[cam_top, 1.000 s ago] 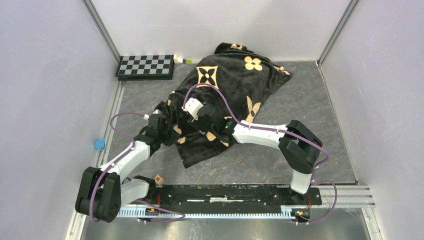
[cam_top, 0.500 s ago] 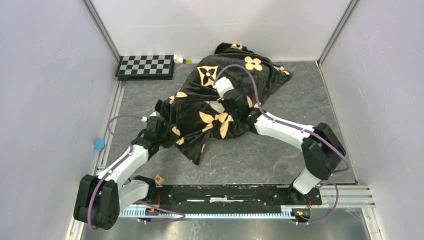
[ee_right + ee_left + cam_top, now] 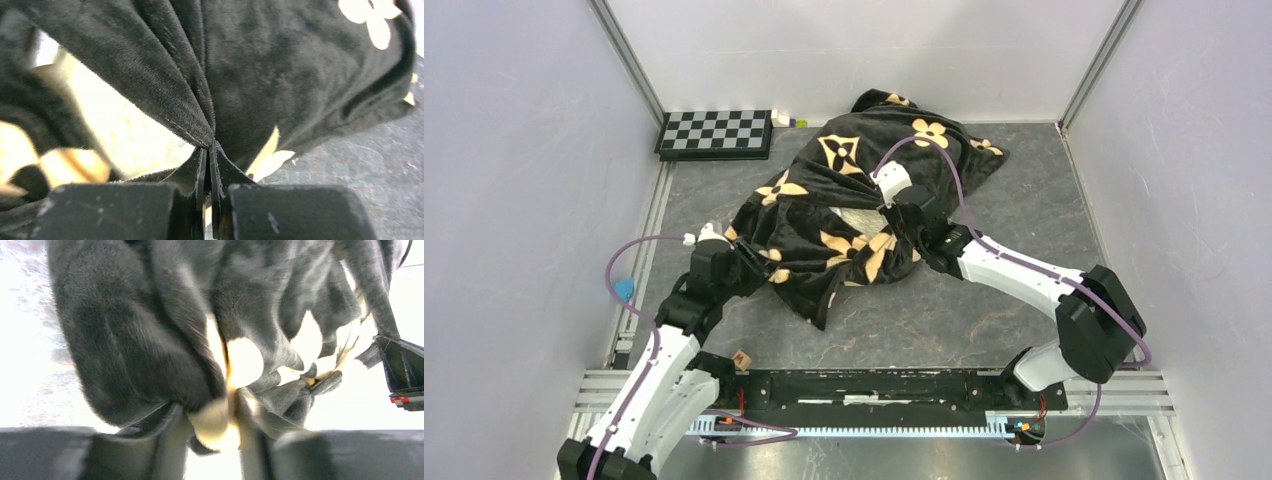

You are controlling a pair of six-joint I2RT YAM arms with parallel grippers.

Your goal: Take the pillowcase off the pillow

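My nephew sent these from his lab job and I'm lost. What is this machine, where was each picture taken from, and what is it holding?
It is a robot with a left arm and a right arm bolted at the near edge of a table. The wide picture looks down from above; each close-up comes from a camera on one wrist. On the table lies a black pillowcase with gold flowers, a cream pillow peeking out; a checkerboard sits at the back. The left hand is letting go of a bunch of the pillowcase, and the right hand is pinched shut on a fold of it.
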